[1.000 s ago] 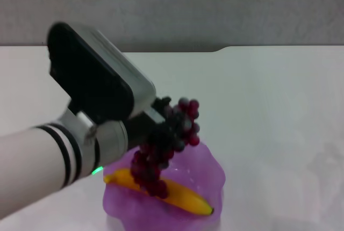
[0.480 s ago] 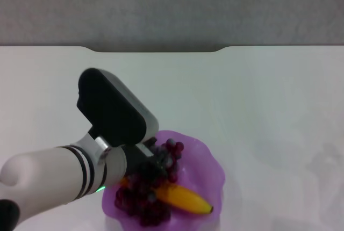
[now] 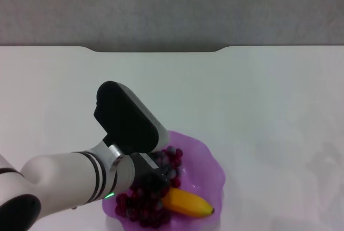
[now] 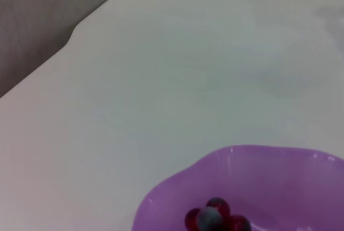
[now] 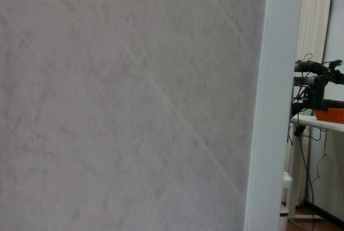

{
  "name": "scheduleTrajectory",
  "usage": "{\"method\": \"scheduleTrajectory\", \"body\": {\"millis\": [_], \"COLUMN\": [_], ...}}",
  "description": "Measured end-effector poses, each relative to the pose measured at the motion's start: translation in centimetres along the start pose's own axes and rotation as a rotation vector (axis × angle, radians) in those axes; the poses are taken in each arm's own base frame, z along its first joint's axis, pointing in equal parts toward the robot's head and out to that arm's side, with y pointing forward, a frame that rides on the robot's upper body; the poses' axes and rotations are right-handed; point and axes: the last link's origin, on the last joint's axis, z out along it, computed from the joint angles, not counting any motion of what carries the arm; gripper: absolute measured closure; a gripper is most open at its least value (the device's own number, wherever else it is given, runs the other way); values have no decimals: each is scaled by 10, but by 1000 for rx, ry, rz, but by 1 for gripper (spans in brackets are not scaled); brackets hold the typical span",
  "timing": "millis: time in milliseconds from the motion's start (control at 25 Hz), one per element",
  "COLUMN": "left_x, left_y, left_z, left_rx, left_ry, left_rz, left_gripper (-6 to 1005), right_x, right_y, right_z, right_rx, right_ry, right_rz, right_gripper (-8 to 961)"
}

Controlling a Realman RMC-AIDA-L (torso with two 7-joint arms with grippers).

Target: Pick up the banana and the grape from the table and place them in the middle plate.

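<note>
The left gripper (image 3: 152, 179) is above the middle plate (image 3: 207, 158), at the top of the grape (image 3: 144, 204) bunch at the plate's near-left side. Its fingers are hidden by the wrist housing and the fruit, so I cannot tell whether they clamp the bunch or have let it go. The lowering suggests the grapes are being set down rather than dropped, so they settle without rolling out.

The bunch lies in the plate, spreading from the gripper toward the near rim, with a few berries toward the far side; the left wrist view catches those berries (image 4: 212, 217) just inside the scalloped rim (image 4: 177, 180). The banana (image 3: 187, 202) lies in the plate as well, on the near-right, touching the grapes and angled toward the right rim. The plate sits at the near edge of the white table (image 3: 258, 102).

Both fruits appear to be in place, so what remains is probably release and retreat. The right gripper is not in view; its wrist camera faces a grey wall (image 5: 123, 102), parked away from the work.
</note>
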Motion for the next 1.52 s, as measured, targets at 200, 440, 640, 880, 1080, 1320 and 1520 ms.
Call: {"method": "scheduleTrajectory", "body": {"millis": [200,440,640,880,1080,1320,1520], "left_x": [2,16,21,33,46,57,68], "left_y": [0,1,-1,-11,-21,-33,-50], "left_z": [-1,-7,-12,-21,-32,-49,-72], "left_rx": [2,5,19,57,94,163,275], "left_ry": [7,54,75,123,196,352,583], "left_rz": [0,15,22,33,39,27,-16], "left_gripper": [708,702,512,285,172,105,107], "right_x": [1,1,1,1,1,2,2], "right_y": [0,0,0,0,1,3,2], "right_z": [0,0,0,0,0,-1,0], "right_rx": [-1,-1,-1,-1,-5,-22,-24], "right_ry": [5,8,9,9,10,12,10], "right_rz": [0,-1,-1,-1,-6,-22,-27], "right_gripper": [932,932,932,932,932,932,932]}}
